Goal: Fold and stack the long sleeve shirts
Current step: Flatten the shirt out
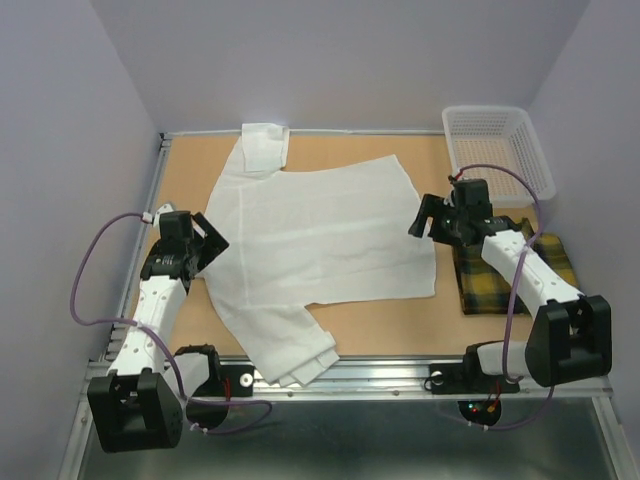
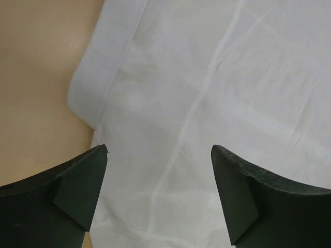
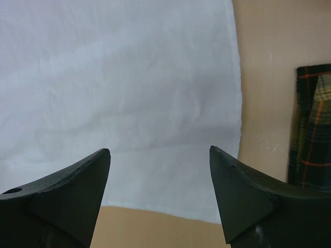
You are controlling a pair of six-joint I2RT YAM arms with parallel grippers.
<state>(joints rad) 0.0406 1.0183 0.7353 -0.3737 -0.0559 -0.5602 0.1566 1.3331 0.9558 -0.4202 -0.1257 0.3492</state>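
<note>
1. Step, as I read it: fold the white shirt (image 1: 320,240). The left hand (image 1: 205,245) is over its left edge and the right hand (image 1: 425,218) over its right edge. To do it well, pinch cloth at matching points on both sides, lift evenly, carry across together and lay flat, so no skew or trapped wrinkles.
2. Left hand (image 2: 159,150): released, fingers spread wide with nothing between them. Left wrist view shows white cloth below, with the rolled shirt edge and bare bench to its left. Can't tell if the tips touch the cloth.
3. Right hand (image 3: 159,150): also released and wide, holding nothing. It sits above the shirt's right corner, hem just ahead.
4. White shirt lies spread mid-bench (image 1: 190,170). One end is bunched in layers at the near edge and another piece is doubled over at the far edge. Tuck those in first, I'd say.
5. Plaid shirt (image 1: 483,285) lies folded at the right, partly under the right forearm. It looks done, so the white one stacks there.
6. Mesh basket (image 1: 490,108) is in the far right corner, not involved.
</note>
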